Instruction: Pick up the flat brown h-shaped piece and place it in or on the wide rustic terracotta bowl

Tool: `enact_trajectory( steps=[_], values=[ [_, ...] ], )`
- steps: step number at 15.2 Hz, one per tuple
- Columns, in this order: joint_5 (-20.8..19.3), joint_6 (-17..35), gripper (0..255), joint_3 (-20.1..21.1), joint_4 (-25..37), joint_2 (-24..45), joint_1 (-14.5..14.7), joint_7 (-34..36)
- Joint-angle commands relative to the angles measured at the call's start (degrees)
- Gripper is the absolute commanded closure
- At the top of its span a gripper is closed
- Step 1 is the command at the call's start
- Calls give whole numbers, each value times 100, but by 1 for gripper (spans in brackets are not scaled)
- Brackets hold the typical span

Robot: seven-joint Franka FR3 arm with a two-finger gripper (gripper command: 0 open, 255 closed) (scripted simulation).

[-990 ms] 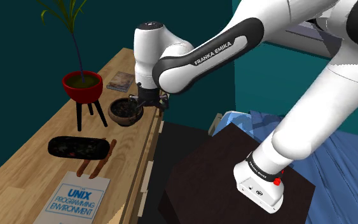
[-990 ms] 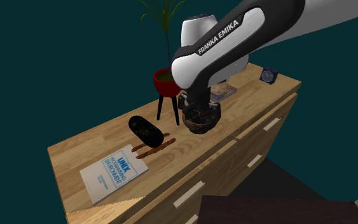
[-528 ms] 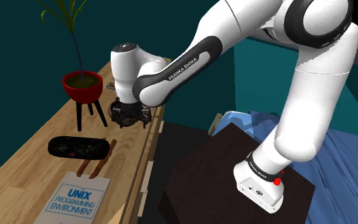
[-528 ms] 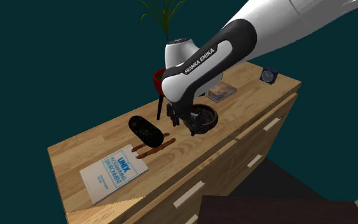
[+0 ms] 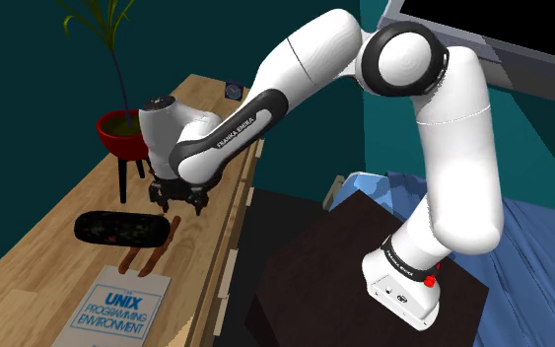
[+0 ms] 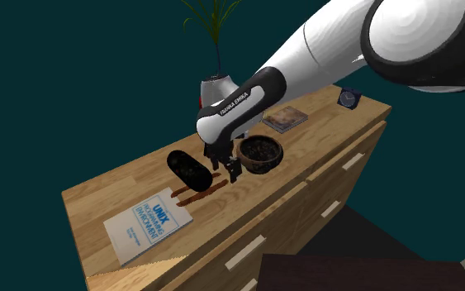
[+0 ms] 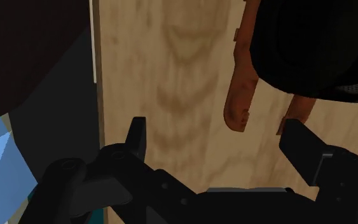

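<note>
A black roll (image 7: 311,44) lies over the brown H-piece (image 7: 241,95), so from my wrist I see two leg ends and the rest sits beneath it. In the shoulder view the book (image 5: 117,311) runs off the bottom edge and the plant (image 5: 103,30) off the top.

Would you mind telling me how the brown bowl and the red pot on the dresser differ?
The brown bowl rests directly on the wooden top; the red pot stands raised on black legs. The bowl is dark brown, the pot bright red. The pot holds a tall plant, the bowl none. Both are round.
</note>
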Motion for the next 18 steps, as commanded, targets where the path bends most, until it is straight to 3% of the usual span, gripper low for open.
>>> enact_trajectory(
  steps=[1, 4, 11, 18],
  values=[
    [-30, -59, 0, -123, 529, 497, 243, 219],
    [-9, -184, 0, -244, 1209, 1062, 457, 353],
    [-133, 143, 0, -383, 1285, 1459, 549, 416],
    [-133, 143, 0, -383, 1285, 1459, 550, 416]
  ],
)
